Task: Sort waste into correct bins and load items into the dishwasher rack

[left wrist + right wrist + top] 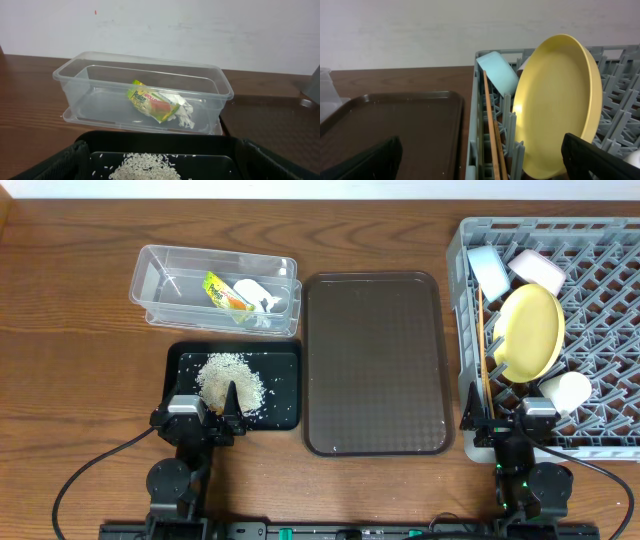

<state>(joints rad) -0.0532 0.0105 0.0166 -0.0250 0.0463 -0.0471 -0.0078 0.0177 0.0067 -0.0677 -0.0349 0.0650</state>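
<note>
The clear tub (160, 262) holds the green-and-orange wrapper (224, 290) and crumpled white paper (256, 298); both also show in the left wrist view, the wrapper (152, 102) and the paper (184, 116). The black tray (185, 365) holds rice crumbs (230, 378). The grey rack (610, 300) holds the yellow plate (530, 330) on edge, the blue bowl (488, 268), the white bowl (538, 270), the white cup (567, 390) and the chopsticks (484, 350). My left gripper (203, 412) is open and empty at the tray's near edge. My right gripper (505, 418) is open and empty at the rack's near left corner.
A large brown serving tray (375, 360) lies between the black tray and the rack, with nothing on it. In the right wrist view the chopsticks (492, 135) lie along the rack's left wall (475, 125) beside the plate (555, 105).
</note>
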